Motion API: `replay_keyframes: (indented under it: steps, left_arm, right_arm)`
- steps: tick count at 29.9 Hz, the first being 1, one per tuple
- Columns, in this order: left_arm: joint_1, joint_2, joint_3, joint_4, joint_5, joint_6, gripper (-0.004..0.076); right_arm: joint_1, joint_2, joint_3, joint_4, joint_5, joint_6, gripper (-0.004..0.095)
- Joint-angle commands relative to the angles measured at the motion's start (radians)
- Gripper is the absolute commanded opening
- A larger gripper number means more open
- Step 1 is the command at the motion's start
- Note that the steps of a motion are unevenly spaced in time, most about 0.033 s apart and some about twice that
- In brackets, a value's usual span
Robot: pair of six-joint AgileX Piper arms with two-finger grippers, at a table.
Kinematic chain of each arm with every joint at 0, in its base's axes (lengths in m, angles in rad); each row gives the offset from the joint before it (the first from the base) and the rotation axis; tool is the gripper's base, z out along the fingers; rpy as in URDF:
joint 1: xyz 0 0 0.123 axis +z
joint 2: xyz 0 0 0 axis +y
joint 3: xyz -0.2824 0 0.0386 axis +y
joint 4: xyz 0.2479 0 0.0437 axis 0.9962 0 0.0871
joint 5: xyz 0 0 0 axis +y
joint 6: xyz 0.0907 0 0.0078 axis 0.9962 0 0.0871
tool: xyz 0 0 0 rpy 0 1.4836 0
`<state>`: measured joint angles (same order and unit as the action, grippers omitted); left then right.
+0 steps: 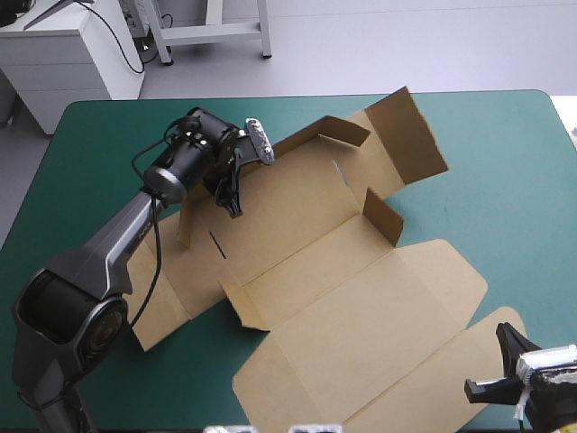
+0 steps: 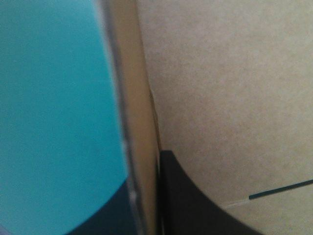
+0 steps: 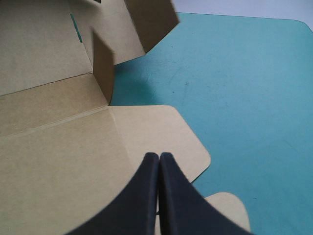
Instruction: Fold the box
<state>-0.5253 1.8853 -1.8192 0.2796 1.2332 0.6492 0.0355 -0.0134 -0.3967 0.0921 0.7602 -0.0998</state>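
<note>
A cut sheet of matte brown board, the box, lies opened out across the middle of the table, whose smooth teal-green cover shows on every side. Most panels lie flat between sharp creases. A tall square flap stands tilted at the far corner, and a short flap rises beside the centre panel. The near lid ends in rounded tabs. The left jaws, black and fin-curved, pinch a raised wall at the sheet's left part, its thin edge between them. The right jaws are pressed together in a pointed arch over the lid, near its rounded corner, gripping nothing.
</note>
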Motion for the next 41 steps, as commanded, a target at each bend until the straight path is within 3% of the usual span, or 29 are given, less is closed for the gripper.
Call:
replay_keyframes:
  steps: [1, 9, 12, 18, 25, 29, 33, 41]
  left_arm:
    - [-0.044, -0.055, -0.032, 0.177, -0.098, 0.039, -0.0008]
    - [-0.115, -0.055, -0.032, 0.328, -0.355, 0.032, -0.0008]
    - [-0.151, -0.055, -0.031, 0.351, -0.367, 0.007, -0.0008]
    - [-0.204, -0.069, 0.056, 0.499, -0.432, -0.248, -0.0009]
    - [-0.299, -0.142, 0.289, 0.855, -0.501, -0.523, -0.0008]
    - [-0.365, -0.2, 0.439, 1.132, -0.485, -0.748, -0.0008]
    - [-0.414, -0.254, 0.562, 1.287, -0.438, -0.869, -0.0008]
    - [-0.431, -0.275, 0.709, 1.337, -0.355, -1.0, -0.0008]
  right_arm:
    - [0.002, -0.023, -0.022, -0.001, -0.077, -0.003, -0.002]
    - [0.002, -0.023, -0.022, -0.001, -0.077, -0.003, -0.002]
    - [0.002, -0.023, -0.022, -0.001, -0.077, -0.003, -0.002]
    - [0.002, -0.023, -0.022, -0.001, -0.077, -0.003, -0.002]
    - [0.002, -0.023, -0.022, -0.001, -0.077, -0.003, -0.002]
    - [0.002, -0.023, -0.022, -0.001, -0.077, -0.003, -0.002]
    - [0.002, -0.023, -0.022, -0.001, -0.077, -0.003, -0.002]
    - [0.002, -0.023, -0.022, -0.001, -0.077, -0.003, -0.002]
